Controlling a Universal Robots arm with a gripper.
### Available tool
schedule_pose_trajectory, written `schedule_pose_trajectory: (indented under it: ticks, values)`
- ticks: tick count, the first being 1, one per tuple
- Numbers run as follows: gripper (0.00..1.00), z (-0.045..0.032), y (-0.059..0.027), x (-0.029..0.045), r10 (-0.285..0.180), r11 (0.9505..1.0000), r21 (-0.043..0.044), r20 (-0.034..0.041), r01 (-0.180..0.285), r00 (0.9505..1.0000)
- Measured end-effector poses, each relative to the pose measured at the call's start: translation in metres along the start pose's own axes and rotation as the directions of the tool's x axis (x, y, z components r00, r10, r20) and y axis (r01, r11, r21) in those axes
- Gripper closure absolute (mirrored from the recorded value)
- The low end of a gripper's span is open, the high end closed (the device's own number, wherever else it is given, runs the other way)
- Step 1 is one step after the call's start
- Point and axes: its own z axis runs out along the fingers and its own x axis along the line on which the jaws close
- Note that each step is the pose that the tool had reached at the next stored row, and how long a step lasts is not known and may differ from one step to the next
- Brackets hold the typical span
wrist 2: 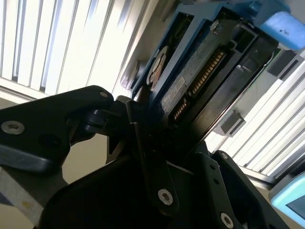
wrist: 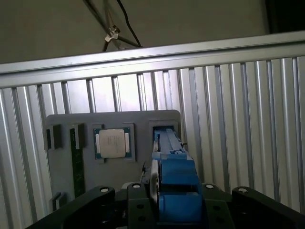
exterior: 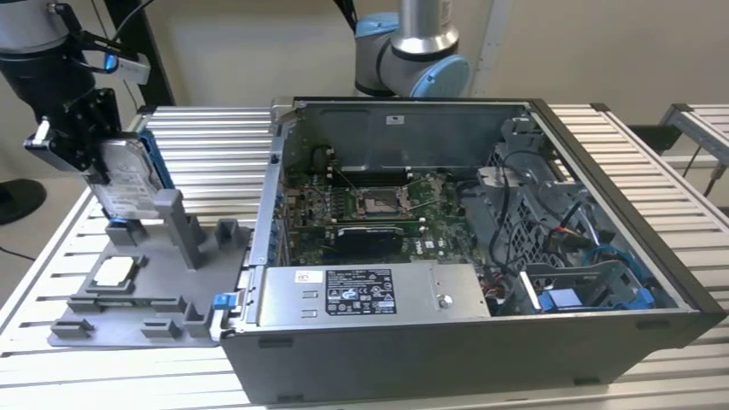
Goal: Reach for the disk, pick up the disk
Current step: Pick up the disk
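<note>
Over the grey moulded holder tray (exterior: 171,286) at the exterior view's left, the black gripper (exterior: 89,141) is clamped on the flat silver metal disk (exterior: 128,181) with its blue plastic bracket, held upright on edge. Reach and grasp look complete. Whether the disk's lower end has cleared the tray's slot is hard to tell.

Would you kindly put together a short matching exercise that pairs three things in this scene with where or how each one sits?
Things:
1. disk
2. processor chip
3. computer case

States:
A. open, with the motherboard exposed
B. upright, gripped between the fingers
C. lying flat in a recess of the grey holder

Pairs: 1-B; 2-C; 3-A
</note>
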Motion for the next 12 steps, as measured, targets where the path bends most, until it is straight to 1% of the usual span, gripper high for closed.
schedule_pose_trajectory:
  ticks: [9,12]
  values:
    - [1.00,-0.0091,0.0001,0.0000,0.000,1.0000,0.0000,0.0000,0.000,1.0000]
    - [1.00,-0.0136,0.0001,-0.0001,0.000,1.0000,0.0001,0.0000,0.000,1.0000]
